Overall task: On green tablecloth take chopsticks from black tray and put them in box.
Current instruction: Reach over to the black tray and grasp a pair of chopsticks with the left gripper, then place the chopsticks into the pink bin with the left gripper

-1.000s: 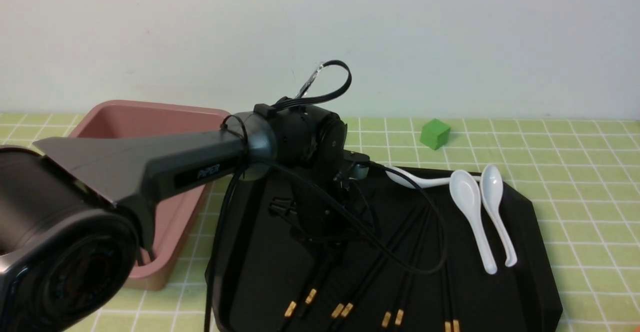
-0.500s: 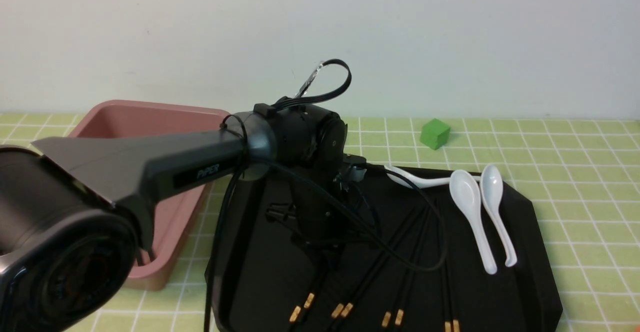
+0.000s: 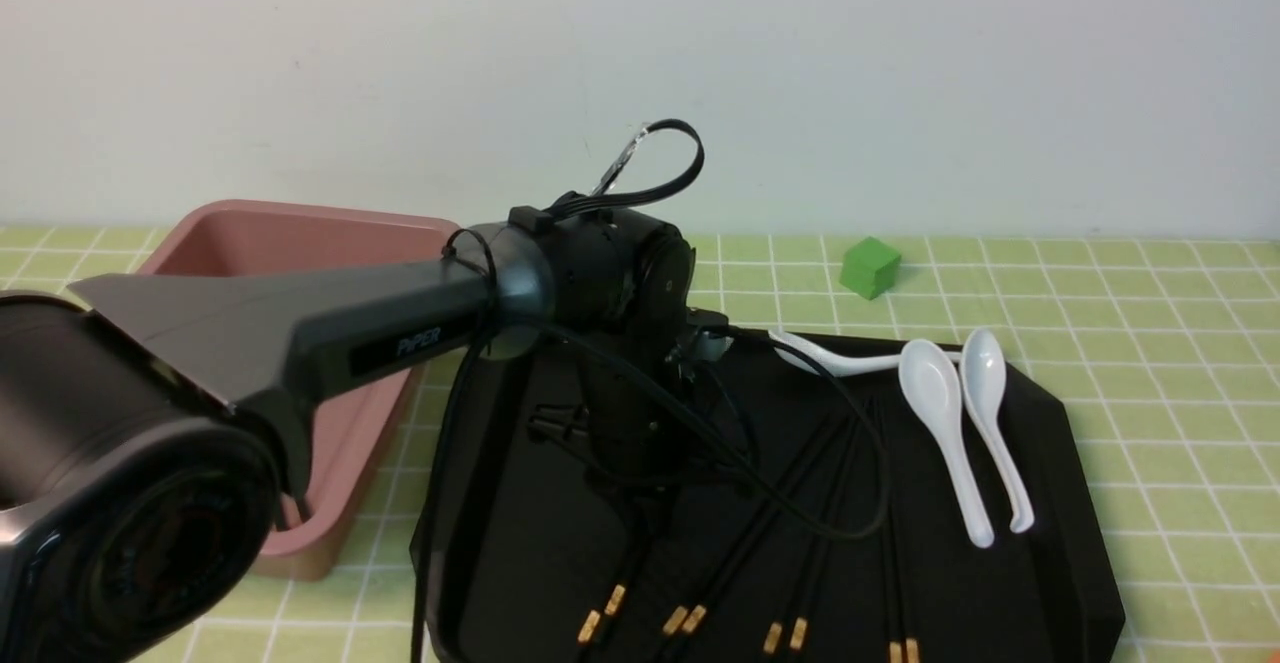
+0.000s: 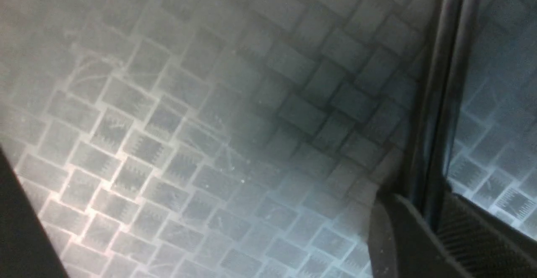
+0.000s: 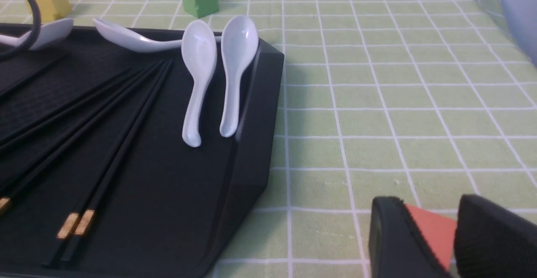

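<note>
The black tray lies on the green tablecloth. Several black chopsticks with golden bands lie fanned on it; they also show in the right wrist view. My left gripper points down over the tray's middle. In the left wrist view the left gripper is shut on a pair of chopsticks just above the tray's textured floor. The pink box stands left of the tray. My right gripper is part open and empty over the cloth, right of the tray.
White spoons lie at the tray's far right part. A green cube sits on the cloth behind the tray. A yellow cube is behind the tray too. The left arm's cable hangs over the chopsticks.
The left wrist has shifted slightly. The golden ends of the leftmost chopstick pair have drawn closer together and moved a little; the other chopsticks and the spoons have not moved.
</note>
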{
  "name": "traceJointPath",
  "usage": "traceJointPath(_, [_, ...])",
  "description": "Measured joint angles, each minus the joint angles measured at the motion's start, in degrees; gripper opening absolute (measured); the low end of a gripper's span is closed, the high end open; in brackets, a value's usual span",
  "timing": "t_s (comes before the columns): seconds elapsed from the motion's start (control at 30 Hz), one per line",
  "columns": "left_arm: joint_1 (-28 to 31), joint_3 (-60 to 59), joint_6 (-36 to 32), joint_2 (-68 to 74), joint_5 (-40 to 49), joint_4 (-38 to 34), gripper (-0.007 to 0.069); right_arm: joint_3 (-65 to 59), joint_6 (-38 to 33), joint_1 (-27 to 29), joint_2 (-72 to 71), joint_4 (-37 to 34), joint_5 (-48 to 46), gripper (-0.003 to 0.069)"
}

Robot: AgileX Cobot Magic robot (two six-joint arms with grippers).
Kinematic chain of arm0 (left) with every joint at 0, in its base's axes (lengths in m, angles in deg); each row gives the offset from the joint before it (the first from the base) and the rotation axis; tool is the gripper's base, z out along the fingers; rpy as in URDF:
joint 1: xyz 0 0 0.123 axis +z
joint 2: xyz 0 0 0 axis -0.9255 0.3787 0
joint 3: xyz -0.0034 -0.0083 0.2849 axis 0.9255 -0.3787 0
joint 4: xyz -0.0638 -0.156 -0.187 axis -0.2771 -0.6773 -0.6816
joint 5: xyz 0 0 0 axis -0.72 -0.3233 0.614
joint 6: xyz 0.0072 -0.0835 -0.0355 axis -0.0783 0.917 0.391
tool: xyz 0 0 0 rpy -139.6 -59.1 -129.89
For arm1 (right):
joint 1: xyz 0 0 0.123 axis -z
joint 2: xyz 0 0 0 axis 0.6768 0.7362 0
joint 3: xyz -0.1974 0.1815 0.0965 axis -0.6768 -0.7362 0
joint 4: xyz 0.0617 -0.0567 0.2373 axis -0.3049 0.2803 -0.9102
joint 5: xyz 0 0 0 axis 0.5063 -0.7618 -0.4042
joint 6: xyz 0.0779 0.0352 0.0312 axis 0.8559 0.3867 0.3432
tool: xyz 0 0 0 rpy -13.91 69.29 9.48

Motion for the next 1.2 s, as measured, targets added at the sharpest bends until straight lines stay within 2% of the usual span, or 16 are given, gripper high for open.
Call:
traceJointPath(0.17, [0.0,-0.88,2.26,-3.53,1.65,0.5,0.0106,0.0,0.0,0.0,0.0,0.0,0.0,0.024])
traceJointPath(0.33, [1.68,-0.98,3.68,-16.35,4.25,2.05,0.0106,0.0,0.0,0.0,0.0,0.0,0.0,0.024])
traceJointPath(0.43, [7.1,-0.8,4.15,-24.02,7.13,2.47,0.0106,0.0,0.0,0.0,0.0,0.0,0.0,0.024])
traceJointPath(0.47, [10.56,-0.78,4.15,-26.01,8.36,3.02,0.0106,0.0,0.0,0.0,0.0,0.0,0.0,0.024])
traceJointPath(0.5, [11.16,-0.78,4.15,-26.26,8.83,3.02,0.0106,0.0,0.0,0.0,0.0,0.0,0.0,0.024])
traceJointPath(0.57, [19.59,-1.36,4.26,-27.9,10.1,3.02,0.0106,0.0,0.0,0.0,0.0,0.0,0.0,0.024])
traceJointPath(0.67, [27.77,-3.37,5.88,-27.25,8.73,2.7,0.0106,0.0,0.0,0.0,0.0,0.0,0.0,0.024])
traceJointPath(0.8, [34.78,-5.95,8.99,-23.74,3.84,0.45,0.0106,0.0,0.0,0.0,0.0,0.0,0.0,0.024])
traceJointPath(1.0, [35.98,-6.66,9.8,-16.65,-2.09,0.11,0.0113,0.0,0.0,0.0,0.0,0.0,0.0,0.024])
traceJointPath(1.13, [35.87,-6.66,9.93,-13.52,-2.48,-0.27,0.0178,0.0,0.0,0.0,0.0,0.0,0.0,0.024])
traceJointPath(1.2, [35.87,-6.66,9.86,-12.76,-1.57,-0.27,0.0237,0.0,0.0,0.0,0.0,0.0,0.0,0.024])
